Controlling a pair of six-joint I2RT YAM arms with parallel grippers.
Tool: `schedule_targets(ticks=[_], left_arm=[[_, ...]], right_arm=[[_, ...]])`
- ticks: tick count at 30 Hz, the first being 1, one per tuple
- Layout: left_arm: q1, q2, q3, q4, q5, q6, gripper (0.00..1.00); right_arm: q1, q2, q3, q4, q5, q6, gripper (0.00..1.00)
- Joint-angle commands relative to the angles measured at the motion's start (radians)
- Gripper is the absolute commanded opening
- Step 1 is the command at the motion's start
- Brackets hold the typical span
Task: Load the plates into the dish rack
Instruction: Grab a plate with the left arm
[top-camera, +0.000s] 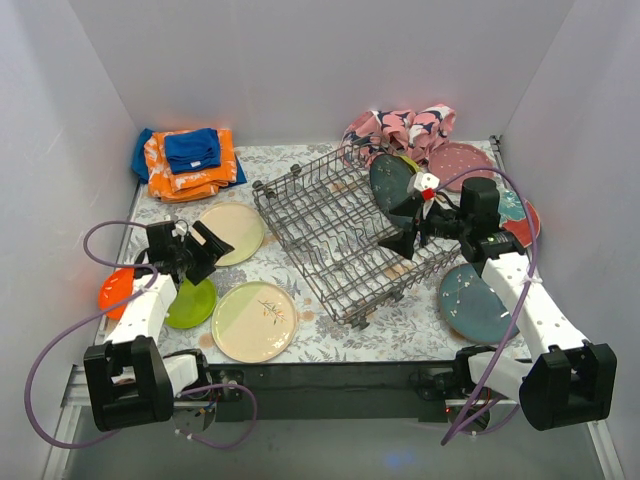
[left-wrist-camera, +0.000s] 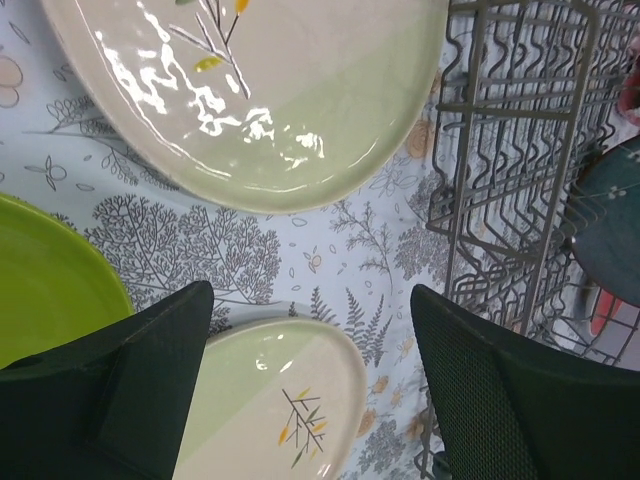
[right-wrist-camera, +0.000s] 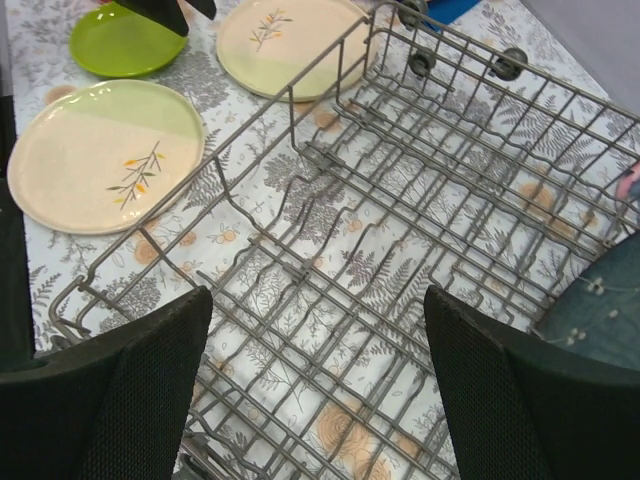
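Observation:
The grey wire dish rack (top-camera: 330, 235) stands mid-table, set at an angle. A dark teal plate (top-camera: 392, 183) stands upright in its far right end. My right gripper (top-camera: 393, 224) hovers open above the rack (right-wrist-camera: 400, 220), nothing between its fingers (right-wrist-camera: 318, 300). My left gripper (top-camera: 214, 250) is open and empty above the table, left of the rack. Below it lie a cream leaf-sprig plate (left-wrist-camera: 285, 400), a second cream plate (left-wrist-camera: 250, 90) and a lime green plate (left-wrist-camera: 45, 290). More plates lie flat: orange (top-camera: 116, 290), teal dotted (top-camera: 470, 300), pink dotted (top-camera: 460, 160).
Folded orange and blue cloths (top-camera: 188, 160) sit at the back left. A pink-and-navy patterned cloth (top-camera: 400, 128) lies behind the rack. Another plate (top-camera: 522, 215) is partly hidden behind my right arm. White walls close in the table on three sides.

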Motion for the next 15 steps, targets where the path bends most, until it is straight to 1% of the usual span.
schedule_targets(ticks=[1, 3, 5, 9, 13, 15], left_arm=[[-0.001, 0.016, 0.054, -0.107, 0.058, 0.025, 0.78], [-0.001, 0.026, 0.080, -0.170, 0.067, 0.042, 0.77], [-0.004, 0.031, 0.088, -0.198, 0.068, 0.054, 0.76], [-0.010, 0.031, 0.090, -0.246, 0.029, 0.048, 0.75], [-0.011, 0.046, 0.105, -0.256, -0.080, 0.016, 0.75], [-0.012, 0.052, 0.117, -0.261, -0.125, -0.025, 0.75]], right_arm=[[-0.007, -0.014, -0.003, 0.061, -0.125, 0.014, 0.91], [-0.007, -0.022, -0.003, 0.059, -0.137, 0.016, 0.91], [-0.007, -0.028, -0.006, 0.059, -0.142, 0.017, 0.91], [-0.007, -0.033, -0.007, 0.059, -0.134, 0.017, 0.91], [-0.007, -0.031, -0.010, 0.059, -0.130, 0.017, 0.91], [-0.007, -0.027, -0.012, 0.059, -0.125, 0.017, 0.91]])
